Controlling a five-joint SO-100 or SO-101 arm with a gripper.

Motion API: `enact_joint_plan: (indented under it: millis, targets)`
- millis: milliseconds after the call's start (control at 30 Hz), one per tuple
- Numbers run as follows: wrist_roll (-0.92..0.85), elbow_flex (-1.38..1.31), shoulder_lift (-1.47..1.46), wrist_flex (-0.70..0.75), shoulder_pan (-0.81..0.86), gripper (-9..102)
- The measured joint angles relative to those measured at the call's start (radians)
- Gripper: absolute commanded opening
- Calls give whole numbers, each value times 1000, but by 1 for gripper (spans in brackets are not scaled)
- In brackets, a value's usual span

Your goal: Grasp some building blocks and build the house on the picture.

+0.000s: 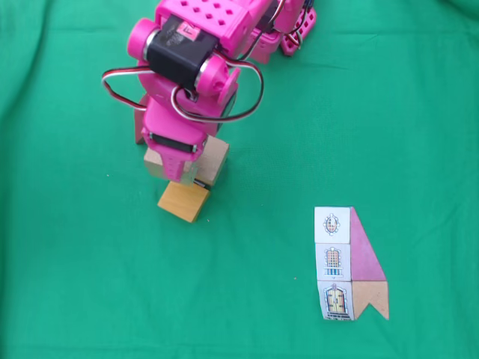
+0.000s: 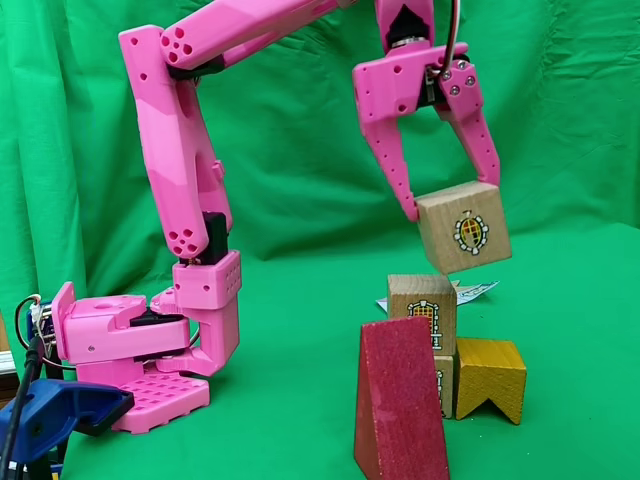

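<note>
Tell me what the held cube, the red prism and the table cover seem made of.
Held cube: pale unfinished-looking wood, grain visible, a printed window on its face. Red prism: probably wood, stained or painted matte dark red, rough grainy surface. Table cover: green fabric, matte, with soft creases.

overhead, looking down | low, side-on, close | shared: blocks (image 1: 187, 176)

A bright pink robot arm rises from its base, bends at the elbow and reaches forward — wrist pointing straight down. Its gripper (image 2: 455, 210) hangs in the air, two fingers (image 2: 392, 165) spread around a wooden cube (image 2: 463, 228) — pressed against its sides, cube slightly tilted.
</note>
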Motion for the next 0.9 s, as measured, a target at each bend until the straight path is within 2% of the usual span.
enact_joint_plan:
  millis: [767, 900]
  targets:
    - [-3, 6, 69, 0, -2, 29]
    - [-6, 86, 46, 0, -2, 29]
